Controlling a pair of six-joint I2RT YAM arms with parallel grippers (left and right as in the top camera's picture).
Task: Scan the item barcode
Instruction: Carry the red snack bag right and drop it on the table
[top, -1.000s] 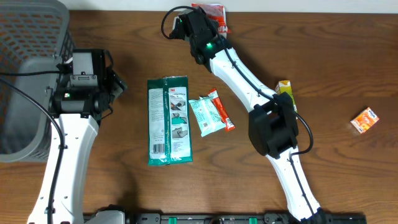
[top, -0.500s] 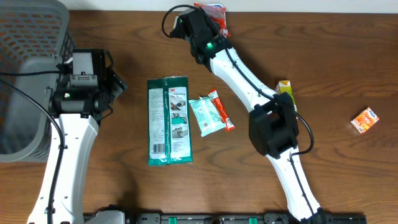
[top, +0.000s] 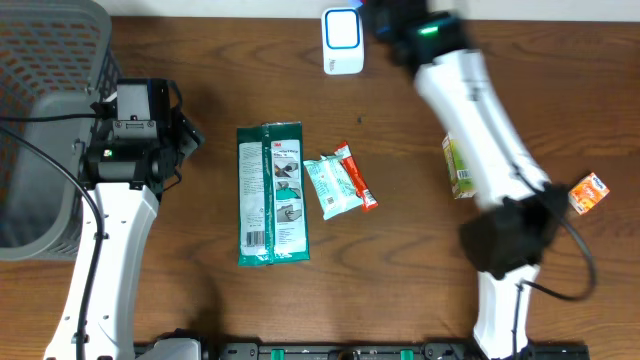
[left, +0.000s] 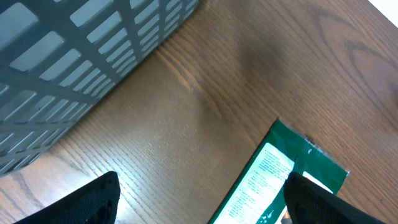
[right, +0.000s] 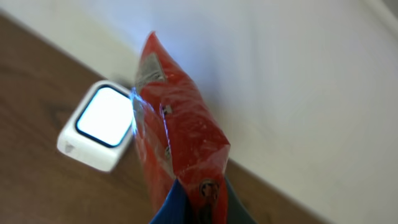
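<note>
- Basket (top: 40, 60) of grey mesh stood at the far left, none of my business.
- My left gripper (left: 199, 202) hung just beside it, jaws spread wide with nothing between them, above the table (top: 200, 300) near the top end of the long green packet (top: 272, 195).
- Right of that lay a teal sachet (top: 328, 188) and a red stick pack (top: 357, 178), touching each other.
- At the table's back edge sat the white scanner (right: 99, 127), its window lit.
- My right gripper (right: 200, 205) was clamped tight on the lower end of the red packet (right: 177, 143), holding it upright in the air just right of the scanner.
- That packet looked thin, glossy and crinkled, with a pale printed patch near its top and blue-white light glaring along its near edge. I could find no barcode from my wrist camera.
- I judged three risks. The packet stood edge-on to the window, so the code might go unread. The shine could dazzle the reader. Slick film pinched at one end could sag or slip.
- Further right lay a yellow-green box (top: 457, 168) and a small orange box (top: 588, 193), well apart.
</note>
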